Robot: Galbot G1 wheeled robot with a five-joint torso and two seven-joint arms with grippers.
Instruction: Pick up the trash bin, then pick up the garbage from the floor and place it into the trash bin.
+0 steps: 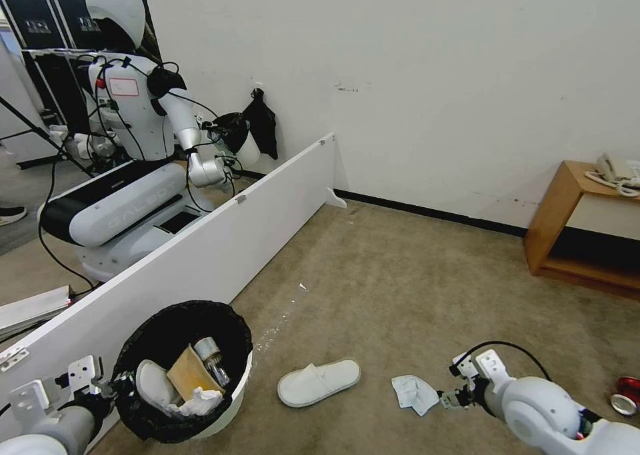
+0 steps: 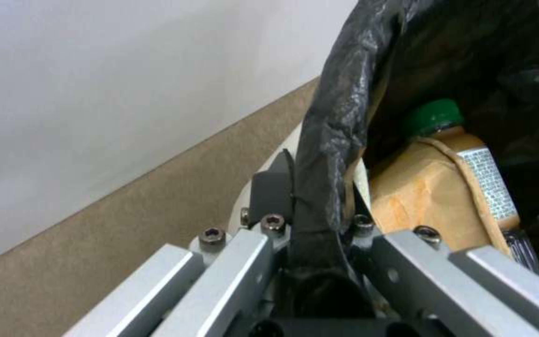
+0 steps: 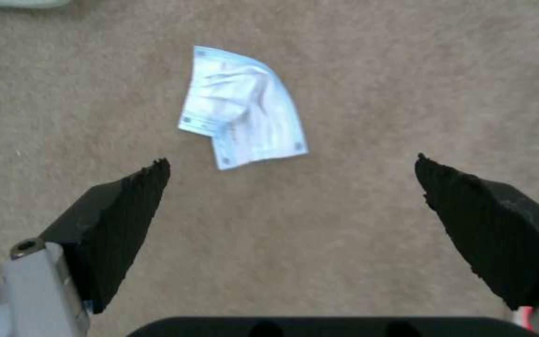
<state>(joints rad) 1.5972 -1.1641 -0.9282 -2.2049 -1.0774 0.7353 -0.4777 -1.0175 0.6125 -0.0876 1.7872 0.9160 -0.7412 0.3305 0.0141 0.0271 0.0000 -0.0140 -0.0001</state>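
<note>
The trash bin [image 1: 230,407], white with a black bag over its rim, hangs at the lower left, and my left gripper [image 1: 119,383] is shut on its near rim. In the left wrist view the fingers [image 2: 269,196] pinch the bag-covered rim [image 2: 329,154]. Inside lie a slipper [image 1: 155,383], a cardboard scrap [image 1: 189,373], a green-capped bottle [image 2: 435,117] and tissue [image 1: 200,398]. On the carpet lie a white slipper [image 1: 319,382], a folded face mask and a red can [image 1: 627,395]. My right gripper [image 1: 448,398] [image 3: 289,159] hovers open just short of the face mask.
A long white board [image 1: 200,255] stands on edge along the left, with another robot [image 1: 127,142] behind it. A wooden shelf [image 1: 567,222] carrying a telephone [image 1: 617,170] stands at the right wall. Open carpet lies ahead.
</note>
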